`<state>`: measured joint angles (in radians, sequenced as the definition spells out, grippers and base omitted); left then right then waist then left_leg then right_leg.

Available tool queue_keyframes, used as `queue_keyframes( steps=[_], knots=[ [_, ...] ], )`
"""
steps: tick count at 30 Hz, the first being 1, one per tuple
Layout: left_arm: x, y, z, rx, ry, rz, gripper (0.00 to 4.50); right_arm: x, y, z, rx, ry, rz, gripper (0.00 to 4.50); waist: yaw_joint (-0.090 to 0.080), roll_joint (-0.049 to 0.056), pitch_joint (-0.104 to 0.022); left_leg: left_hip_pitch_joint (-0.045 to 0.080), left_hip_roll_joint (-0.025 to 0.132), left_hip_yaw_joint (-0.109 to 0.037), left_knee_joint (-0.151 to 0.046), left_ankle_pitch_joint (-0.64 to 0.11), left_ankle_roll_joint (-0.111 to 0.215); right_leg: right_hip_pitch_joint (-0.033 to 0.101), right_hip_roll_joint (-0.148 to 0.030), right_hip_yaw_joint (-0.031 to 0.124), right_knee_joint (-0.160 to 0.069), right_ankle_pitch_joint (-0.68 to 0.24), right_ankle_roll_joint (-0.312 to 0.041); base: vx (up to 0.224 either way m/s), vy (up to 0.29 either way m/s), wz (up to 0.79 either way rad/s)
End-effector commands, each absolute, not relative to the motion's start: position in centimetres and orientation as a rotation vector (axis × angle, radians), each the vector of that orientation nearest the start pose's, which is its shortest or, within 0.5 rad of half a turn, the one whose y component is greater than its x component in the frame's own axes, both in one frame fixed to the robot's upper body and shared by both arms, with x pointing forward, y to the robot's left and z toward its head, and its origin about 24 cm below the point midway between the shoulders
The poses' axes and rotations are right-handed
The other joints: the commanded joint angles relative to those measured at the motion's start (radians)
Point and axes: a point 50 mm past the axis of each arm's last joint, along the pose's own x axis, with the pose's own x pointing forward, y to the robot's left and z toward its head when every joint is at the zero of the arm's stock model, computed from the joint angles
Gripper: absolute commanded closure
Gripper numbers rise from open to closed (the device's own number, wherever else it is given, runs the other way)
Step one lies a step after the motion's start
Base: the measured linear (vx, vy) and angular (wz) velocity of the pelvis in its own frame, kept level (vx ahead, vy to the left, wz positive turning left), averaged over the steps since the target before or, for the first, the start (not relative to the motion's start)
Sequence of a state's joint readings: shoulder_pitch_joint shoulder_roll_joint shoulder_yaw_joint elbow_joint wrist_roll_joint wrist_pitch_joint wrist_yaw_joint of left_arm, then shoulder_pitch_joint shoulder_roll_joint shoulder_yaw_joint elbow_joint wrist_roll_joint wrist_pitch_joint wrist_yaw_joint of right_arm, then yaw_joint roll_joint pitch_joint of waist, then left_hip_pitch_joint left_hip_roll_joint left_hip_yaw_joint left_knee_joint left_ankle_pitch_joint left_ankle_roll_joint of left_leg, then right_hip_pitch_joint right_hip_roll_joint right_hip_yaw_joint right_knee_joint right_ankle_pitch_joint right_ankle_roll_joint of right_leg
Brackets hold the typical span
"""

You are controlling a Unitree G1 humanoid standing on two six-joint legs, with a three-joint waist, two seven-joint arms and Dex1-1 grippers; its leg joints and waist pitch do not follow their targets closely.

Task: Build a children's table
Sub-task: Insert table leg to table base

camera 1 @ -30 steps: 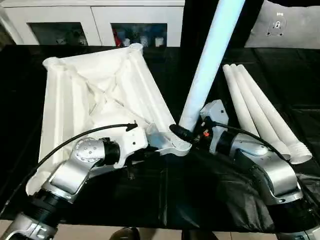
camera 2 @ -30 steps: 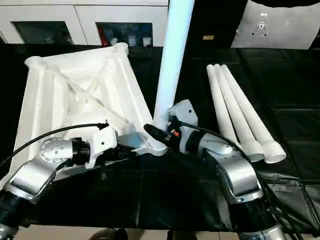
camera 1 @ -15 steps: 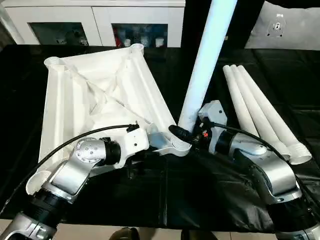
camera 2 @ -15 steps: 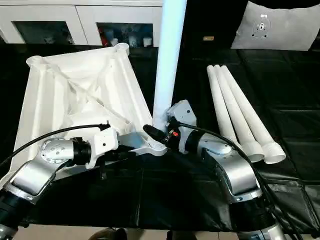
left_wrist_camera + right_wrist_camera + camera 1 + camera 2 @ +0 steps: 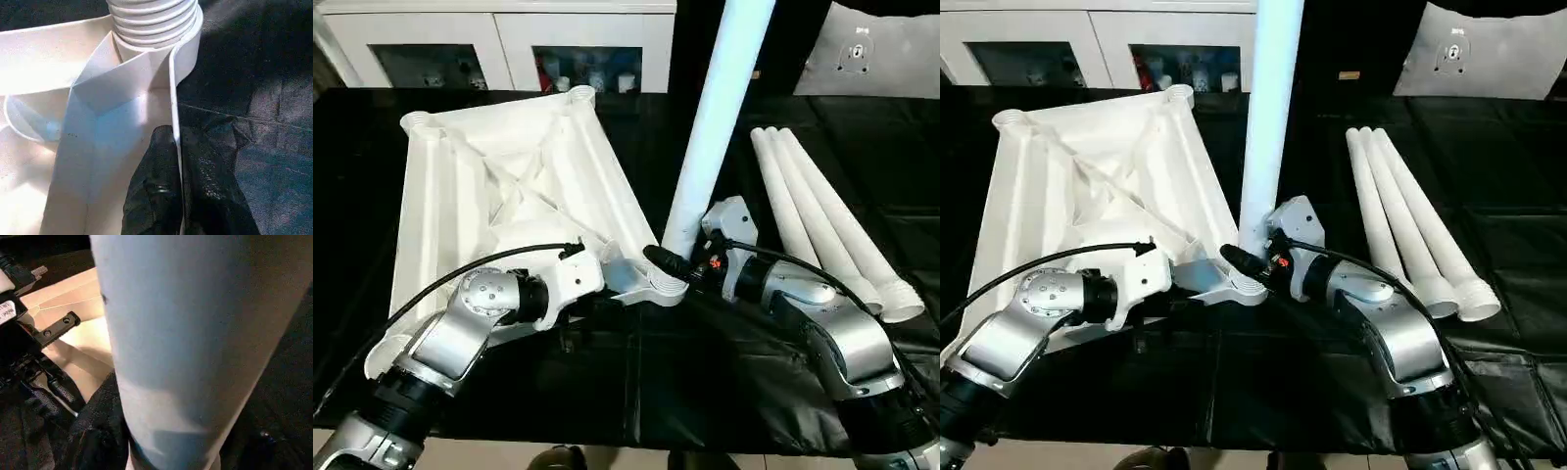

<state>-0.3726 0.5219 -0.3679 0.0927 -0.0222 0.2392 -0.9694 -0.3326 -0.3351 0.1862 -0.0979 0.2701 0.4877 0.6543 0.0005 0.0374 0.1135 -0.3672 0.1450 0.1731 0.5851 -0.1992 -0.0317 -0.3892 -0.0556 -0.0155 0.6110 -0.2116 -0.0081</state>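
The children's table top (image 5: 499,186) lies upside down on the black cover, its ribs facing up. My left gripper (image 5: 175,139) is shut on the thin rim wall beside the near corner socket (image 5: 656,289). A white leg (image 5: 710,127) stands nearly upright in that socket, and its threaded end (image 5: 151,19) shows at the collar. My right gripper (image 5: 680,257) is shut on the leg's lower part, one black finger (image 5: 98,431) against its side. Three more legs (image 5: 822,220) lie side by side at the right.
The black-covered work table (image 5: 636,392) ends just below my forearms. A white cabinet with glass doors (image 5: 499,39) stands behind it. A white cushion (image 5: 871,49) sits at the back right. The loose legs' threaded ends (image 5: 901,299) lie close to my right forearm.
The leg held by my right gripper now stands slightly more upright in the socket. My left gripper stays on the rim.
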Motion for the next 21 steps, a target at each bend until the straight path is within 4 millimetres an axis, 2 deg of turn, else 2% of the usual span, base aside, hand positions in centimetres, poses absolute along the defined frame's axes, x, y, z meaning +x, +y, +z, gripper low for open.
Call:
queue_keyframes(
  steps=[1,2,6,7,9,11,13,15,16,18,19,20,21],
  knots=[
    [27.8,14.6,5.0,0.556,0.44,-1.175,4.5,28.3,-11.4,8.8,-0.108,0.242,0.917,2.6,0.006,-0.005,-0.051,0.007,0.078,-0.03,-0.08,-0.207,0.026,0.031,-0.087,0.051,-0.083,-0.229,-0.246,0.0,0.0,0.0],
    [27.9,14.5,5.0,0.559,0.434,-1.178,4.5,28.4,-11.3,8.7,-0.11,0.245,0.924,2.6,0.006,-0.003,-0.049,0.007,0.078,-0.031,-0.081,-0.21,0.026,0.031,-0.087,0.051,-0.083,-0.233,-0.246,0.0,0.0,0.0],
    [27.7,14.3,5.1,0.595,0.411,-1.226,4.5,28.5,-11.0,8.6,-0.133,0.269,0.964,2.6,0.007,-0.004,-0.049,0.008,0.078,-0.031,-0.081,-0.225,0.024,0.029,-0.087,0.051,-0.086,-0.26,-0.241,0.0,0.0,0.0],
    [27.7,14.2,5.2,0.608,0.398,-1.248,4.5,28.5,-10.9,8.6,-0.133,0.28,0.981,2.6,0.005,-0.012,-0.047,0.007,0.079,-0.031,-0.082,-0.225,0.026,0.03,-0.088,0.052,-0.087,-0.265,-0.238,0.0,0.0,0.0],
    [27.6,14.0,5.3,0.614,0.387,-1.268,4.5,28.6,-10.8,8.6,-0.141,0.288,0.995,2.6,0.007,-0.007,-0.048,0.009,0.079,-0.031,-0.081,-0.22,0.025,0.028,-0.088,0.052,-0.086,-0.266,-0.236,0.0,0.0,0.0],
    [27.9,13.8,5.5,0.62,0.388,-1.263,4.5,28.7,-10.7,8.6,-0.162,0.302,1.016,2.6,0.006,-0.013,-0.049,0.008,0.079,-0.03,-0.081,-0.21,0.028,0.028,-0.087,0.052,-0.084,-0.257,-0.239,0.0,0.0,0.0],
    [28.3,13.8,5.6,0.626,0.39,-1.232,4.5,28.7,-10.8,8.6,-0.165,0.307,1.021,2.6,0.009,-0.008,-0.049,0.009,0.081,-0.03,-0.081,-0.198,0.029,0.028,-0.088,0.052,-0.083,-0.237,-0.244,0.0,0.0,0.0],
    [28.4,13.9,5.6,0.617,0.388,-1.227,4.5,28.6,-11.0,8.4,-0.161,0.307,1.01,2.6,0.009,-0.01,-0.05,0.008,0.081,-0.03,-0.081,-0.197,0.029,0.029,-0.088,0.052,-0.081,-0.226,-0.246,0.0,0.0,0.0],
    [28.5,13.9,5.6,0.612,0.386,-1.223,4.5,28.6,-11.1,8.3,-0.15,0.306,1.001,2.6,0.009,-0.006,-0.049,0.008,0.081,-0.03,-0.081,-0.197,0.028,0.029,-0.089,0.052,-0.081,-0.223,-0.247,0.0,0.0,0.0],
    [28.5,13.9,5.6,0.613,0.385,-1.223,4.5,28.6,-11.2,8.3,-0.139,0.304,0.992,2.6,0.009,-0.009,-0.048,0.008,0.08,-0.03,-0.081,-0.209,0.026,0.029,-0.089,0.052,-0.083,-0.235,-0.247,0.0,0.0,0.0],
    [28.6,14.0,5.6,0.608,0.381,-1.213,4.5,28.5,-11.5,7.8,-0.112,0.297,0.958,2.6,0.011,0.0,-0.045,0.009,0.08,-0.031,-0.082,-0.227,0.022,0.026,-0.091,0.053,-0.085,-0.266,-0.242,0.0,0.0,0.0],
    [28.7,14.0,5.7,0.597,0.374,-1.205,4.5,28.4,-11.7,7.5,-0.098,0.293,0.935,2.6,0.01,-0.006,-0.044,0.009,0.081,-0.03,-0.083,-0.238,0.019,0.025,-0.091,0.054,-0.089,-0.282,-0.236,0.0,0.0,0.0],
    [28.7,13.9,5.7,0.588,0.368,-1.2,4.5,28.4,-11.9,7.3,-0.089,0.29,0.92,2.6,0.011,-0.004,-0.044,0.01,0.081,-0.031,-0.085,-0.247,0.014,0.025,-0.09,0.054,-0.09,-0.296,-0.23,0.0,0.0,0.0]
  ],
)
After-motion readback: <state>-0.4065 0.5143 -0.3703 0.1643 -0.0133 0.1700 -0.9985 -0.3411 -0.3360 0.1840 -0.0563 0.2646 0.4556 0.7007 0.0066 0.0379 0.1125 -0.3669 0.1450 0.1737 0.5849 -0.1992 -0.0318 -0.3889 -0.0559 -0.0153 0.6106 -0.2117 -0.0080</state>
